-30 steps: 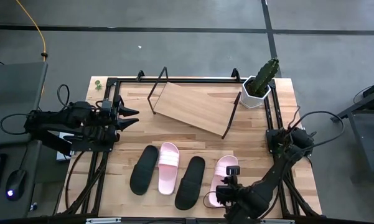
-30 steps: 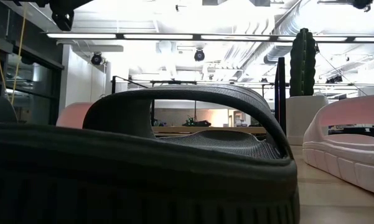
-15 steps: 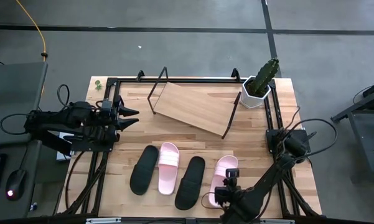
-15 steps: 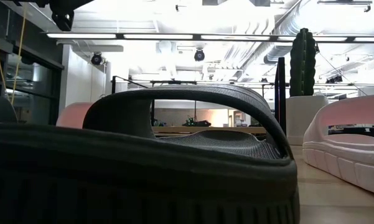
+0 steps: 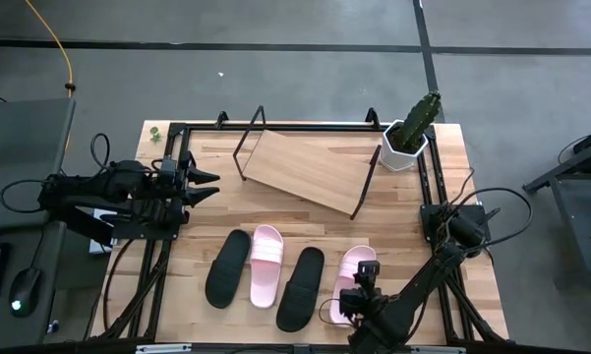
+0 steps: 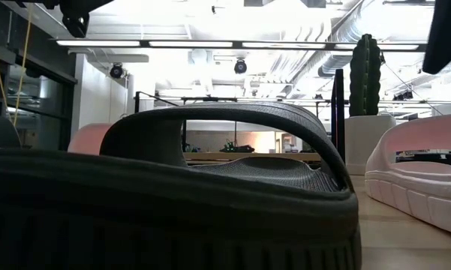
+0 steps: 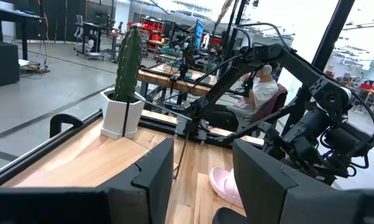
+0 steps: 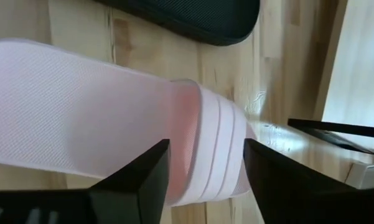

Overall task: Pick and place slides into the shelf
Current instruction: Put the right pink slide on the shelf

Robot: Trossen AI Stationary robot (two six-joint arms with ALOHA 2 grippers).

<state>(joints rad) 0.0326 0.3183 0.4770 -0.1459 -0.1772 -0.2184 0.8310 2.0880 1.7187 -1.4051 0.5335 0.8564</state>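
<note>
My right gripper point(image 5: 366, 285), fingers apart and empty, hovers over the rightmost pale pink rubber slide point(image 5: 353, 280); its long axis runs near-to-far.

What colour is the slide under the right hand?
Pale pink; the slide shows best in the right wrist view, between the open fingers of the right hand.

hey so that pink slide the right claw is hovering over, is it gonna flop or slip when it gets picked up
The pink slide looks thick and moulded, so it probably holds its shape with little flop. Its ridged strap should give the open right claw some bite. It lies flat on the table, so rolling seems unlikely.
</note>
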